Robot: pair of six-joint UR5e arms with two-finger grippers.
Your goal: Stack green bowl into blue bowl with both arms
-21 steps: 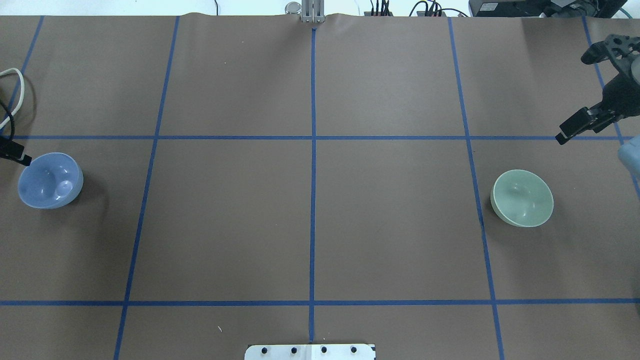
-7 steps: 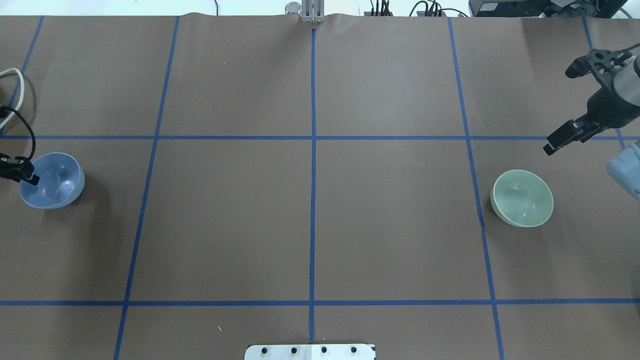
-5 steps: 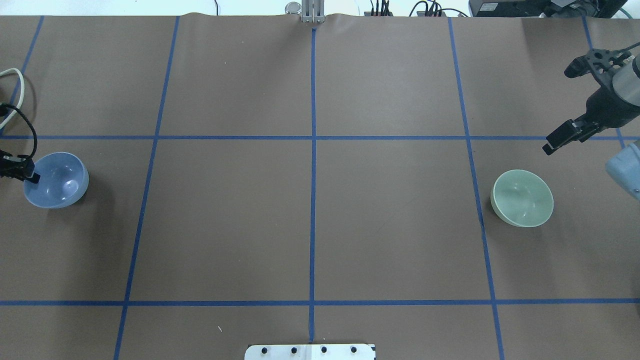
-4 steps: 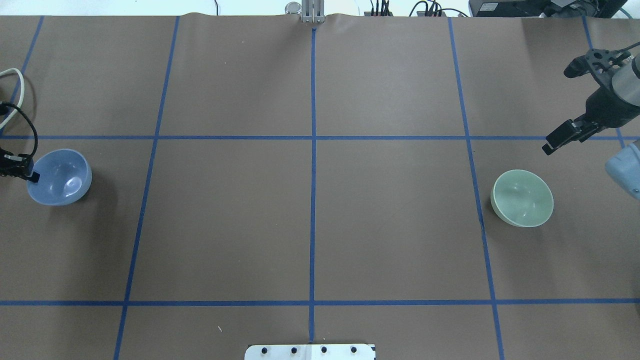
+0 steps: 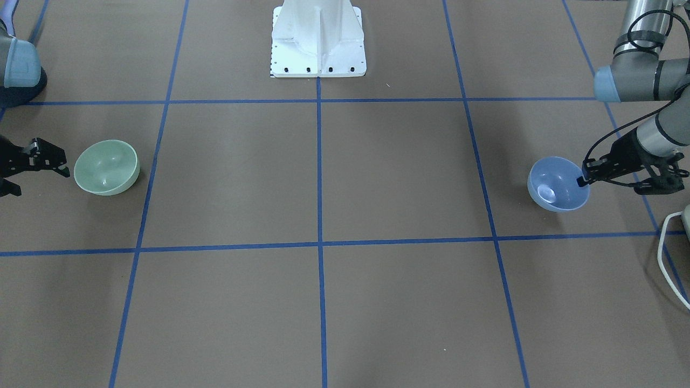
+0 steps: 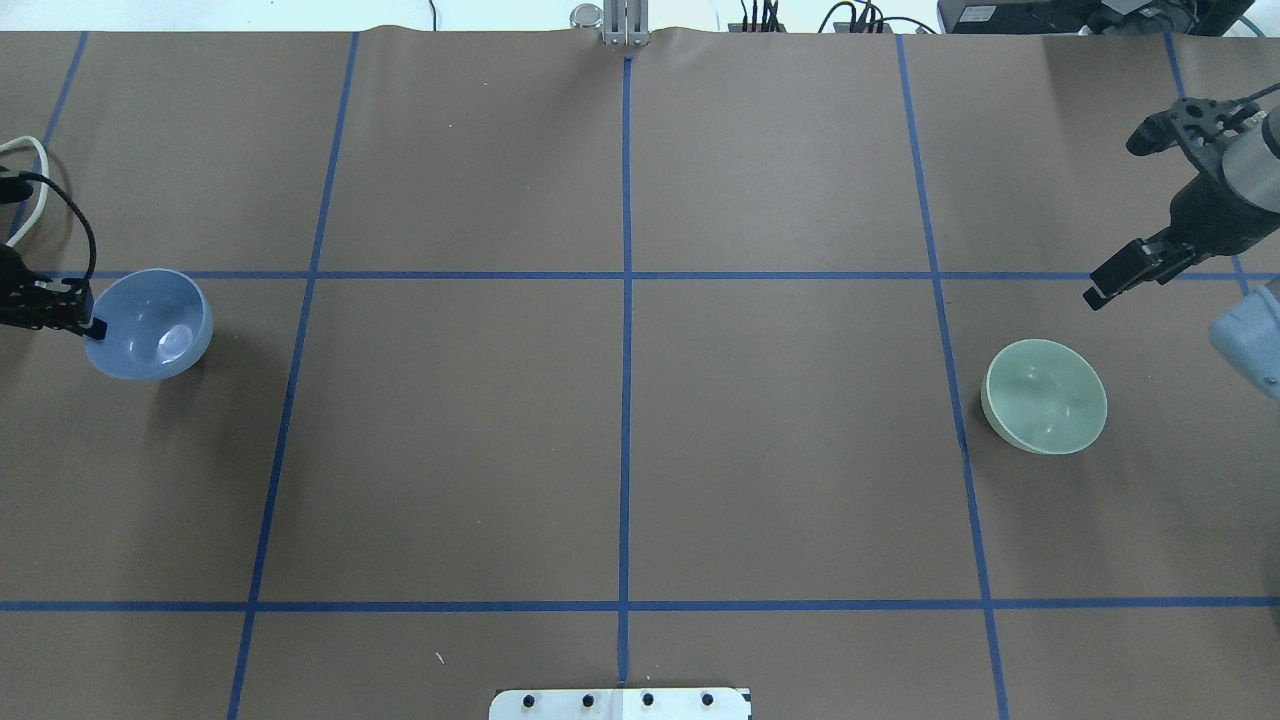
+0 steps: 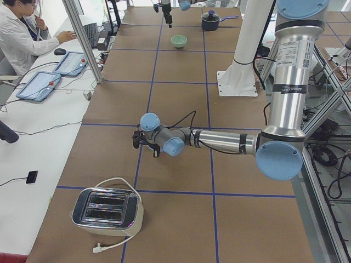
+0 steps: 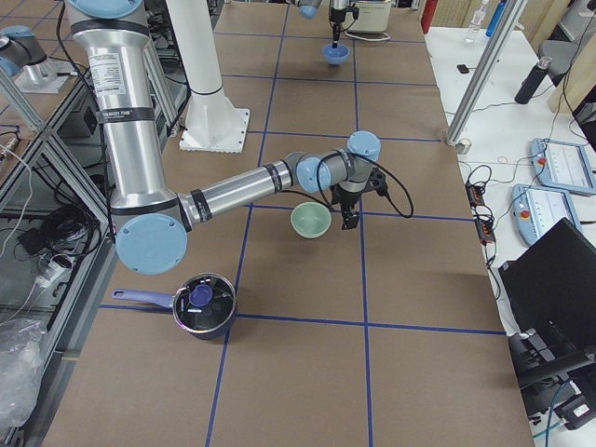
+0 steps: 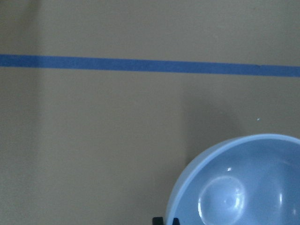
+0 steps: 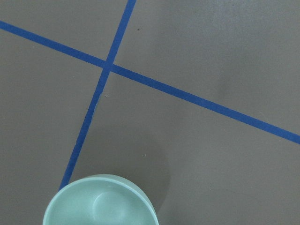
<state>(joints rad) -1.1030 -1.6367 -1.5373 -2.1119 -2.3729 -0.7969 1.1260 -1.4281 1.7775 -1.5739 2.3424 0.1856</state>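
Note:
The blue bowl [image 6: 150,325] hangs tilted from my left gripper [image 6: 92,328], which is shut on its left rim and holds it just above the table. It also shows in the front view [image 5: 558,183] and the left wrist view [image 9: 243,187]. The green bowl [image 6: 1045,396] sits upright on the table at the right, also in the front view [image 5: 106,166] and at the bottom of the right wrist view [image 10: 101,201]. My right gripper [image 6: 1118,218] is open and empty, raised beyond and to the right of the green bowl, not touching it.
Brown paper with blue tape lines covers the table. The white pedestal base [image 5: 318,37] stands at the robot's side. A toaster [image 7: 107,208] with a white cable [image 6: 25,160] lies past the left end. A dark pot with a lid [image 8: 203,303] stands at the right end.
My left gripper took hold of the blue bowl's rim, lifted it and carried it right and toward the far side. My right gripper shifted slightly left early on, then stayed put.

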